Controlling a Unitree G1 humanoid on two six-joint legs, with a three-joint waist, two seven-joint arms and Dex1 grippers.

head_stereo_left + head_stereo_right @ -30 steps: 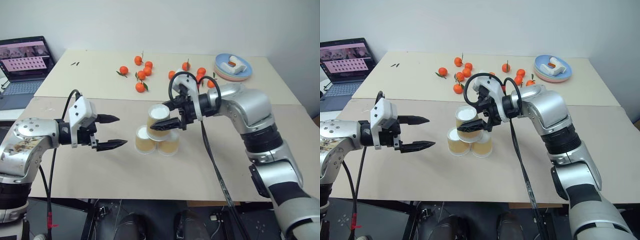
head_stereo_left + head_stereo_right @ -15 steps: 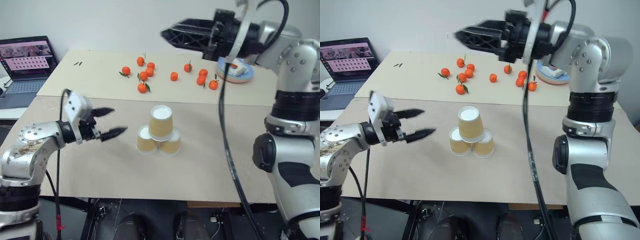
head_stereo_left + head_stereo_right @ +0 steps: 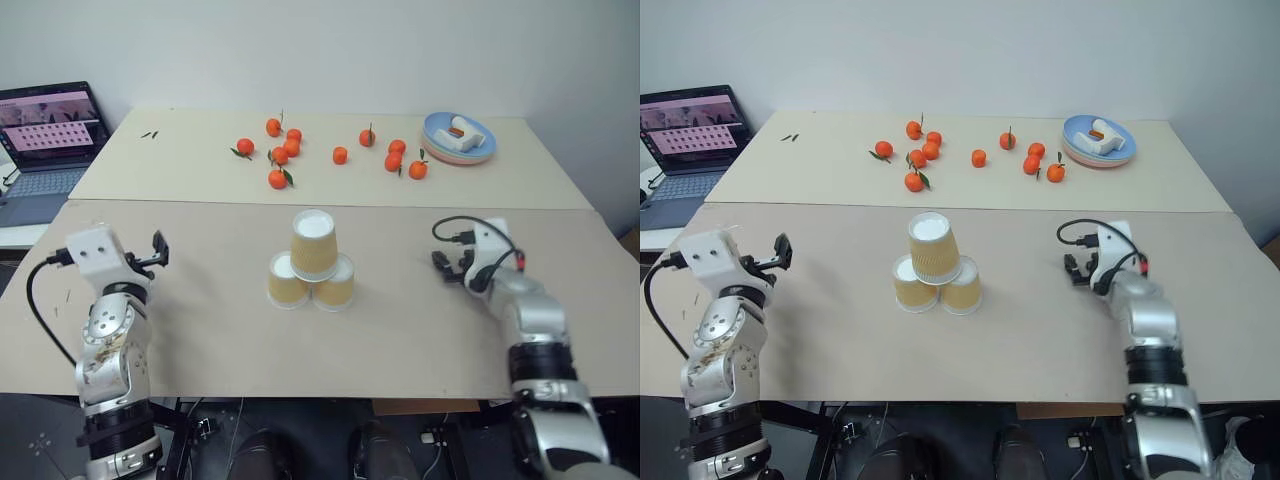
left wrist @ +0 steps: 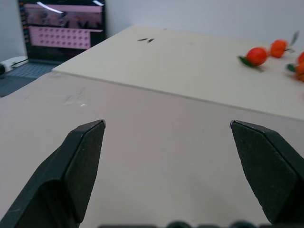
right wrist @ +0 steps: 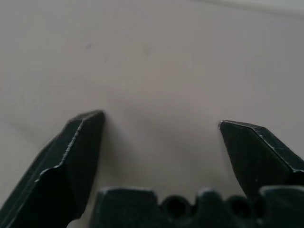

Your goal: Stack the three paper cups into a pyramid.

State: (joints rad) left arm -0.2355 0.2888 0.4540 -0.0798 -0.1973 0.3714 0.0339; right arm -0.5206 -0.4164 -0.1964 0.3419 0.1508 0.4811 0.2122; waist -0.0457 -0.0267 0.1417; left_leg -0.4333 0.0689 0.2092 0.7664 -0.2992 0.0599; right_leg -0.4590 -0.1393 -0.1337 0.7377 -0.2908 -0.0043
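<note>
Item: three paper cups (image 3: 311, 265), mid-counter (image 3: 400, 330), forming pyramid; two below touching, one above across both.
Left gripper (image 4: 166, 130): fingers apart, empty, well left of stack.
Right gripper (image 5: 161, 126): fingers apart, empty, well right.
Tangerines (image 3: 280, 150), plate (image 3: 459, 137): far counter.
Risk: counter jolt or arm sweep topples upper cup.

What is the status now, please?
Left tool open, right tool open, both empty. Pyramid standing: two cups below, one above. Nothing in the way.
</note>
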